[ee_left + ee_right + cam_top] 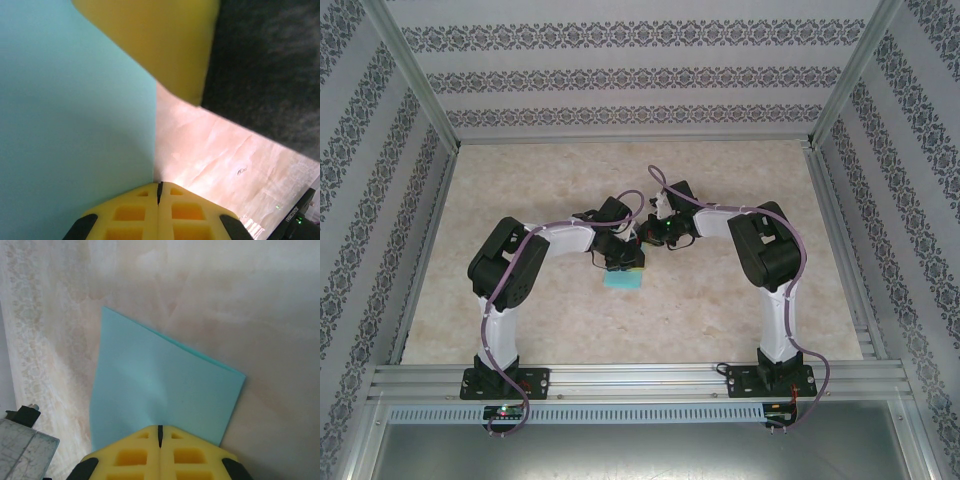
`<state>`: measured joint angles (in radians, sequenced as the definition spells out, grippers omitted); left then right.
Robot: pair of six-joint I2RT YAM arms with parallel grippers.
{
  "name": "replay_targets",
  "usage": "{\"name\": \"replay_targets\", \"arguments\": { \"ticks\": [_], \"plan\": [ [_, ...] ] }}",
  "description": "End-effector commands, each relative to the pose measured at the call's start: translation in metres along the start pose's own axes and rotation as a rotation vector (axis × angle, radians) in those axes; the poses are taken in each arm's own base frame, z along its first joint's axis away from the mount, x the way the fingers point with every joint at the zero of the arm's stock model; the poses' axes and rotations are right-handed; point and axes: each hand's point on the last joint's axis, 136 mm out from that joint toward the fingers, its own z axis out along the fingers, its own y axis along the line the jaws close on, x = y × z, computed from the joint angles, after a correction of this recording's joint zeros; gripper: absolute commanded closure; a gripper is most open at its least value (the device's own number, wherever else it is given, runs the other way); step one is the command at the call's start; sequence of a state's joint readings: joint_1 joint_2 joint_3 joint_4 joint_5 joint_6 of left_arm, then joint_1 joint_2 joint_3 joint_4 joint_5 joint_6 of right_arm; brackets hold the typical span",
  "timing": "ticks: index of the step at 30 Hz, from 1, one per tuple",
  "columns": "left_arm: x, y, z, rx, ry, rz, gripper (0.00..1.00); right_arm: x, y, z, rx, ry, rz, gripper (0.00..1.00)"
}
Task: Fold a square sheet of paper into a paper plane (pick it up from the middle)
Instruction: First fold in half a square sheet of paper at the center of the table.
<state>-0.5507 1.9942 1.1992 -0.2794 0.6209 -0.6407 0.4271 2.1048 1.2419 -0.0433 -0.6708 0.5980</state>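
Left wrist view: the left gripper [158, 186] has its yellow fingers pressed together, the seam between them a thin dark line. Just left of the tips, a sheet of paper [75, 125] in plain turquoise spreads wide and close to the lens. Its straight right edge runs down to meet the seam. Whether that edge is pinched or only touching cannot be told. To the right of the tips lies the pale marbled counter [210, 150]. Above and ahead of the tips hangs a blurred yellow pad [150, 40], probably a finger of the other arm.

Right wrist view: the right gripper [160, 430] is also pressed together. The same sheet fans out ahead of its tips as a four-sided shape. The near edge slips behind the fingers, and a faint crease leads forward from them. A grip cannot be confirmed here either.

From above, both arms bend inward and the two grippers sit close together, with the sheet just toward the robot from the left one.

The step in hand appears to be setting an early fold. Doing it well likely means keeping the edges lined up, pressing along the crease with flat closed tips and moving slowly. The thin paper could skid or buckle, and the two grippers are near enough to knock each other.
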Motion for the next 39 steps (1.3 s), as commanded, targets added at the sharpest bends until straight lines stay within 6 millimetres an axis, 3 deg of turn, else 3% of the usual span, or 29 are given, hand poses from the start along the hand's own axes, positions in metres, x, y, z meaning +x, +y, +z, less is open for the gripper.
{"name": "replay_targets", "arguments": {
  "ticks": [1,16,26,32,39],
  "plan": [
    [0.02,0.011,0.009,-0.054,0.034,0.017,0.98,0.007,-0.024,0.005,0.063,0.028,0.041,1.0],
    [0.059,0.005,0.003,-0.074,0.041,0.018,0.98,0.005,-0.032,0.006,0.081,0.023,0.068,1.0],
    [0.09,0.019,0.007,-0.1,0.045,-0.018,0.99,0.006,-0.034,0.006,0.08,0.024,0.073,1.0],
    [0.09,0.017,-0.002,-0.09,0.011,-0.013,0.99,0.008,-0.035,0.003,0.08,0.007,0.084,1.0],
    [0.065,-0.015,-0.025,-0.005,-0.086,0.013,0.99,0.006,-0.046,-0.02,0.149,-0.148,0.186,1.0]
  ]
}}
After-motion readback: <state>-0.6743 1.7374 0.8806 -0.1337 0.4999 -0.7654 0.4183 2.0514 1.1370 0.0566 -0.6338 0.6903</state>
